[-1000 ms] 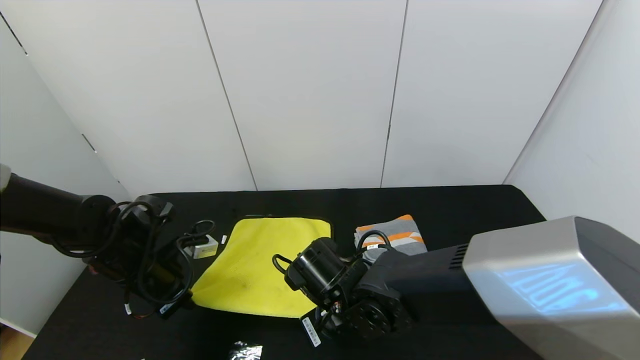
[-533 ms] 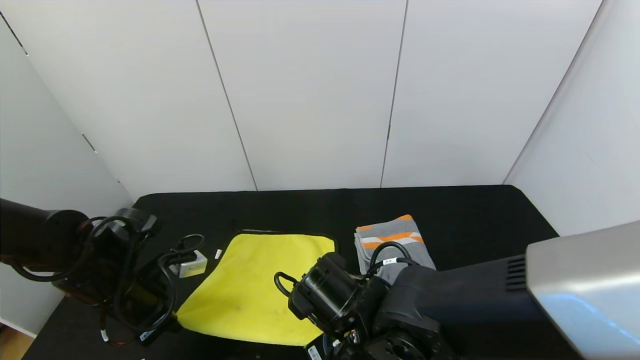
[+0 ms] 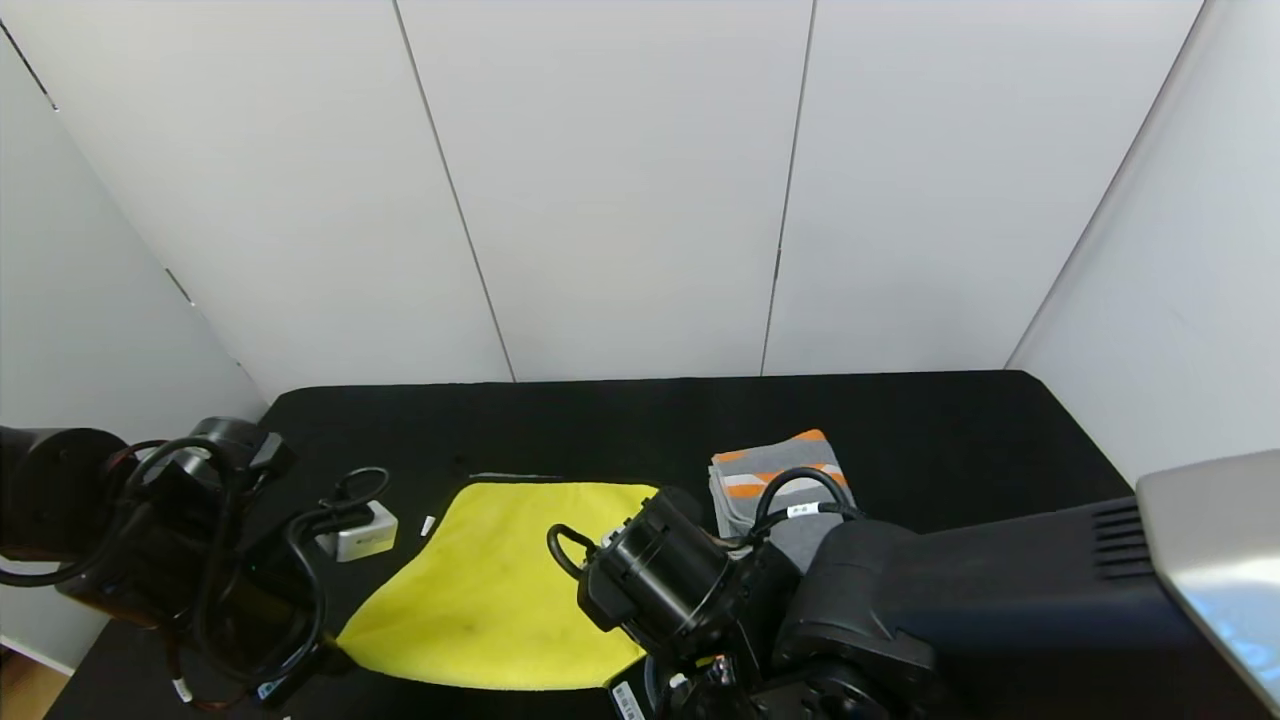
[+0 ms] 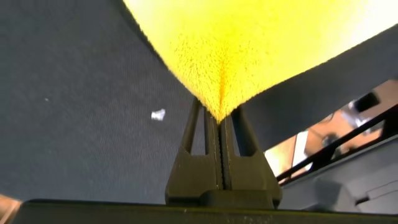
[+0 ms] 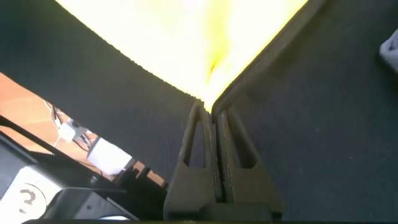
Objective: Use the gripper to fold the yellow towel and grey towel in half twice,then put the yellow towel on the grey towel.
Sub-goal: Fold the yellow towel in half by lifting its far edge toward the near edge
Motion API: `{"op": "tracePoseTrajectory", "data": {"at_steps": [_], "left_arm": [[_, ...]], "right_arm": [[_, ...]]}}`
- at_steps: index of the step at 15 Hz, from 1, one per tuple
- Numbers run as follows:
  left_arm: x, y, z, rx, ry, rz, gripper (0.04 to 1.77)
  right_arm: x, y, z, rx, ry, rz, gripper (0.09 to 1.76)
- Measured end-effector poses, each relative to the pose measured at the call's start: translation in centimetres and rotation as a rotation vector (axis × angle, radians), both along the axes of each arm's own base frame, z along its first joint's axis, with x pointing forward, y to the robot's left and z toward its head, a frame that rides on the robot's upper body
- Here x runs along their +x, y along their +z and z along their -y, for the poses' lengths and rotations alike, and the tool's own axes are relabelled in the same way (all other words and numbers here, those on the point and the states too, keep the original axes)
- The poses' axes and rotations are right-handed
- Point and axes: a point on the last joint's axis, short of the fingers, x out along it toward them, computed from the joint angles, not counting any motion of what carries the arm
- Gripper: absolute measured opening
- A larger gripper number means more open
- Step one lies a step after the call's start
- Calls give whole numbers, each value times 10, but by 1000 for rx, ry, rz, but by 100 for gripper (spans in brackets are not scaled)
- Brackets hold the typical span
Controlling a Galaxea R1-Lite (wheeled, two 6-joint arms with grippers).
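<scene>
Left claw (image 4: 219, 121): fingers pressed together on the near left corner of the yellow towel (image 3: 495, 585), low over the near left part of the worktop (image 3: 950, 430).
Right claw (image 5: 212, 112): fingers pinched shut on the towel's near right corner, where the black trim meets the yellow pile; in the head view it sits hidden under the right arm at the near edge.
Yellow towel: spread across the middle of the worktop, yellow face up, a thin dark edge showing along its far side, its two near corners drawn up into the claws.
Grey towel (image 3: 775, 480): folded into a compact stack just to the right of the yellow one, orange-and-white band at the far end; its near part is hidden behind the right arm.
White tag (image 3: 428, 525): small slip lying on the worktop just off the yellow towel's far left corner.
Labels: a white sticker (image 3: 627, 702) with print too small to read on the right arm near the bottom edge.
</scene>
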Motion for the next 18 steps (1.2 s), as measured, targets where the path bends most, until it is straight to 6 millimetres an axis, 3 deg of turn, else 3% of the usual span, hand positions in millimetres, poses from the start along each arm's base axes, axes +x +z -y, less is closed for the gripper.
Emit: {"op": "tracePoseTrajectory", "data": {"at_steps": [8, 18], "left_arm": [[22, 18, -3, -67, 63, 82, 11], [61, 13, -8, -137, 101, 90, 11]], "right_arm": [[31, 12, 0, 50, -62, 47, 14], [79, 5, 1, 84, -153, 76, 14]]}}
